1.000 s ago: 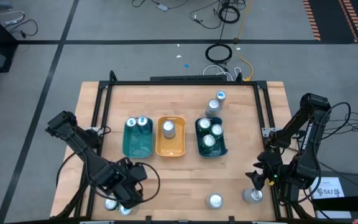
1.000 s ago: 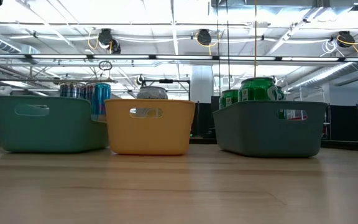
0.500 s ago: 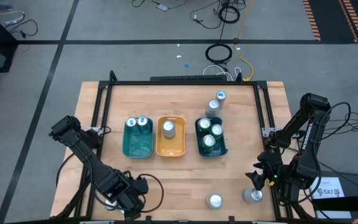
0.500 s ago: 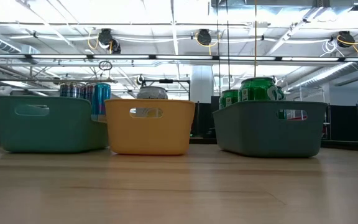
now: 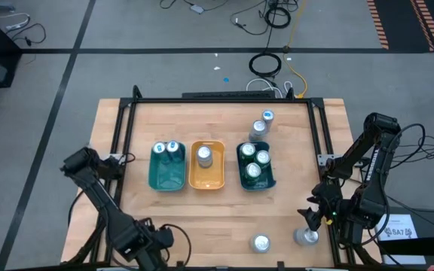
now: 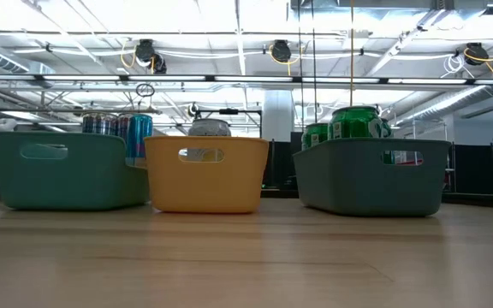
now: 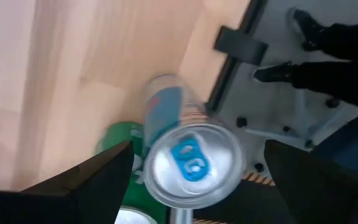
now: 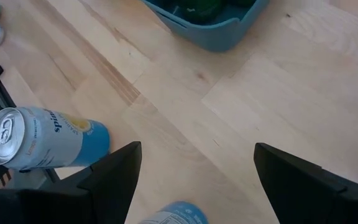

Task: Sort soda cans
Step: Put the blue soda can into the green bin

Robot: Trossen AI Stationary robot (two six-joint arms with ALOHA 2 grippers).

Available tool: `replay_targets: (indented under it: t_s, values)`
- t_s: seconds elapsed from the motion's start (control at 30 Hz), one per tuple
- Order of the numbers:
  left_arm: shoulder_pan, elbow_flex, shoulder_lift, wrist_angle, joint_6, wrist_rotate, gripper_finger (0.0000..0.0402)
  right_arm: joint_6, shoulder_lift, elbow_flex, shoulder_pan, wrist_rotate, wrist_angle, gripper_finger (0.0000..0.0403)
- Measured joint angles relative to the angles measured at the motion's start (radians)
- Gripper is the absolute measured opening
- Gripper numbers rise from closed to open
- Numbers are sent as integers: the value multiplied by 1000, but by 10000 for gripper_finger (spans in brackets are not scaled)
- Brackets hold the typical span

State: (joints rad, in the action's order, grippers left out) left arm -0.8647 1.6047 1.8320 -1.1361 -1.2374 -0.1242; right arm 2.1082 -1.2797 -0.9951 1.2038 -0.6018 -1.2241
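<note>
Three trays in a row mid-counter (image 5: 217, 218): teal tray (image 5: 167, 178) with two blue cans (image 5: 166, 149), yellow tray (image 5: 207, 178) with one silver can (image 5: 204, 156), dark-green tray (image 5: 268, 179) with three green cans (image 5: 254, 160). Two more cans (image 5: 263, 123) just beyond the dark-green tray. Left end effector (image 7: 191, 186) at the near-left corner, spread wide over an upright blue-tabbed can (image 7: 190, 164) (a green can (image 7: 120, 140) close beside it). Right end effector (image 8: 194, 180) at the near-right edge, parted, gripping nothing; two cans (image 5: 283, 240) standing near it.
</note>
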Motion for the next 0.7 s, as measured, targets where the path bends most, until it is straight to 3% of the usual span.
replay_targets:
  t_s: [0.47, 0.7]
  values:
    - [-9, 0, 21, -34, 206, 68, 369, 0, 0, 0, 0, 0, -12, 302]
    - [-11, 0, 40, -82, 207, 103, 329, 0, 0, 0, 0, 0, -13, 302]
